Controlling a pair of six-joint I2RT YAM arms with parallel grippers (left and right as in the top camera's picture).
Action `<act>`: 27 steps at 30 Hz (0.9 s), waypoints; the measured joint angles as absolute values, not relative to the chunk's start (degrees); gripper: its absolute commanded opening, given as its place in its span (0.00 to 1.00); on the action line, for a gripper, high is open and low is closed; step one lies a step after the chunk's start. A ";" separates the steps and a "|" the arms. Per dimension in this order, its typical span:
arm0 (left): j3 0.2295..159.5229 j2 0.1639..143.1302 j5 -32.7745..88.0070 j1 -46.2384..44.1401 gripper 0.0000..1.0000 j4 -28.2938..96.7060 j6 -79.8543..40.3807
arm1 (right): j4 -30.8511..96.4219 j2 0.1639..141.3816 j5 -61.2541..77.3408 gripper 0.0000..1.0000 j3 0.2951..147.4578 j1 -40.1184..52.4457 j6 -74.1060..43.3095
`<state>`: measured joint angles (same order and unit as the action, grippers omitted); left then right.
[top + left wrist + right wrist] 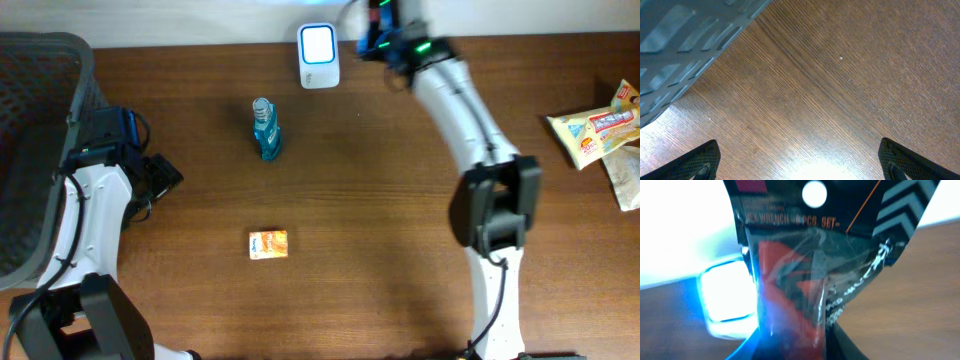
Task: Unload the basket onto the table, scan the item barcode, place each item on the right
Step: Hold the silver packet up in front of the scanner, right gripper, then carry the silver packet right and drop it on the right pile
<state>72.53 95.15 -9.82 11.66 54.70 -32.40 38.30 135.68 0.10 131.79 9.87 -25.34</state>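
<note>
The right gripper (392, 42) sits at the top centre of the overhead frame, just right of the white scanner (319, 56), whose face glows bright. It is clamped on the wrench-set package (810, 280). In the right wrist view this is a dark card with a hang hole and orange lettering near the top, and a clear crinkled plastic front over something red. The package fills the middle of that view and stands upright from the bottom edge. The scanner's lit window shows at the lower left behind it, with blue light spilling along the package's left side. Whether the barcode faces the scanner cannot be told. The left gripper (800, 167) is released, with its two dark fingertips spread wide at the bottom corners of the left wrist view and only bare wooden table (380, 220) between them. It sits at the left of the overhead frame beside the grey mesh basket (40, 150). A teal bottle (265, 128) lies on the table below and left of the scanner. A small orange box (268, 244) lies lower in the frame, and snack packets (595, 130) lie at the far right edge.
</note>
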 measured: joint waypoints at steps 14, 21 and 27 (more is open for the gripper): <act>72.53 95.15 -9.65 11.70 0.99 54.70 -32.40 | 66.46 133.62 -3.44 0.26 135.66 -30.74 -30.04; 72.53 95.15 -9.65 11.70 0.99 54.70 -32.42 | 65.60 133.62 -5.43 0.26 126.52 -40.93 -30.02; 72.53 95.15 -9.67 11.70 0.99 54.70 -32.42 | 66.11 133.62 -10.55 0.27 122.19 -44.66 -30.00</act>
